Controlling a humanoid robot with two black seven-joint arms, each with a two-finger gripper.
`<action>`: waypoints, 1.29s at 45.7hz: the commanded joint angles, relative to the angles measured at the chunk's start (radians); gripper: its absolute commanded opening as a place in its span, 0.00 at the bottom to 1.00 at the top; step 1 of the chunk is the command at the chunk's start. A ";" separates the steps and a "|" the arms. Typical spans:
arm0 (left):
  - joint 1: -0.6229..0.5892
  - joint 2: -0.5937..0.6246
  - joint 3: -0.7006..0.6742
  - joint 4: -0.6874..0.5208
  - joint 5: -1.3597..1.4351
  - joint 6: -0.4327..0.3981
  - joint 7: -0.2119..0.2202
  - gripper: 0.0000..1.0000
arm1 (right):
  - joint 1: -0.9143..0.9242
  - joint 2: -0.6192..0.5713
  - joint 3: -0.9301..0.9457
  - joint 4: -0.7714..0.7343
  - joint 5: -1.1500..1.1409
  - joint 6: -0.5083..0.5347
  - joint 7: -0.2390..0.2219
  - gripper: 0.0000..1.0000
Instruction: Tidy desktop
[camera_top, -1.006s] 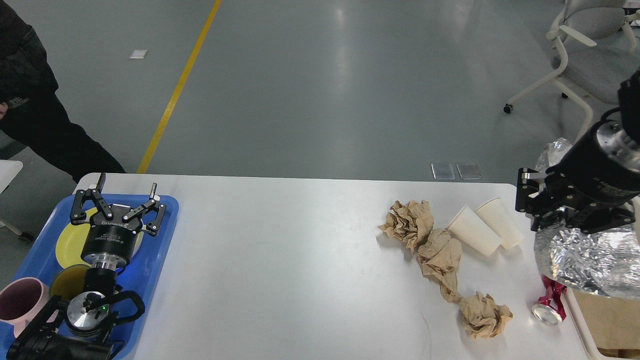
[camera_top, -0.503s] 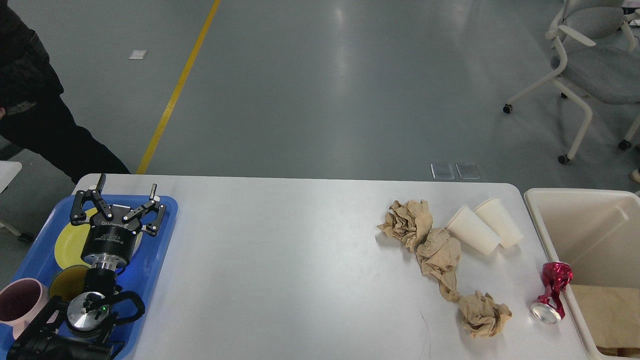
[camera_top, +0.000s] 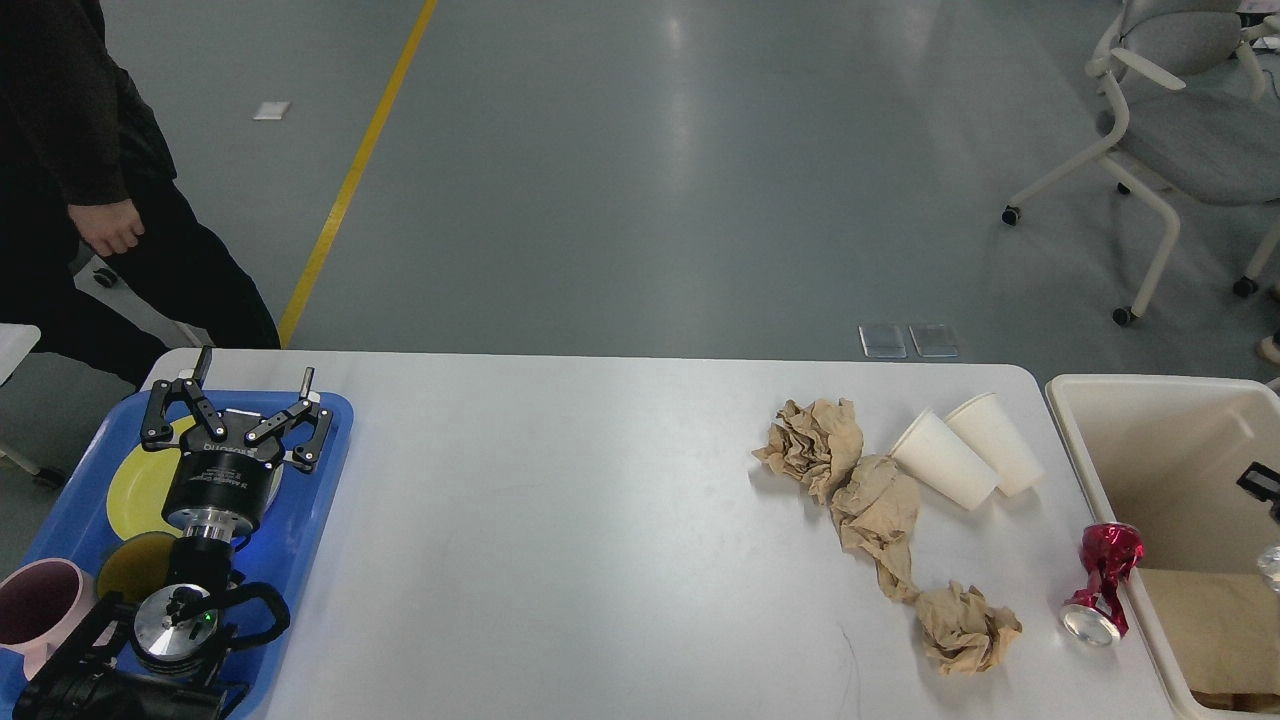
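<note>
Left tool (camera_top: 238, 412) gapes empty over blue tray (camera_top: 325, 470); right tool's state unclear. Desk (camera_top: 560, 540) litter lies far right: crumpled paper (camera_top: 812, 445) likely next.

Three crumpled brown papers (camera_top: 880, 520); two white paper cups (camera_top: 965, 458); one crushed red can (camera_top: 1103, 584); one yellow plate (camera_top: 140, 490); one pink mug (camera_top: 35, 612).

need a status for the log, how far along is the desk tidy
Partly done. Dishes already sit in the blue tray: a yellow plate and a pink mug. The right gripper's state is unclear; the left gripper hangs open over the tray. Left on the desktop: crumpled brown paper, two tipped paper cups, and a crushed red can beside the cream bin.
</note>
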 joint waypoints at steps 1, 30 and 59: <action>0.000 0.000 0.000 0.000 0.000 0.000 0.000 0.96 | -0.189 0.092 0.061 -0.212 0.000 -0.006 0.000 0.00; 0.000 0.000 0.000 0.000 0.000 0.000 0.000 0.96 | -0.326 0.166 0.095 -0.236 0.000 -0.176 0.003 1.00; 0.000 0.000 0.000 0.000 0.000 0.000 0.000 0.96 | 0.285 -0.056 0.041 0.365 -0.355 0.049 -0.005 1.00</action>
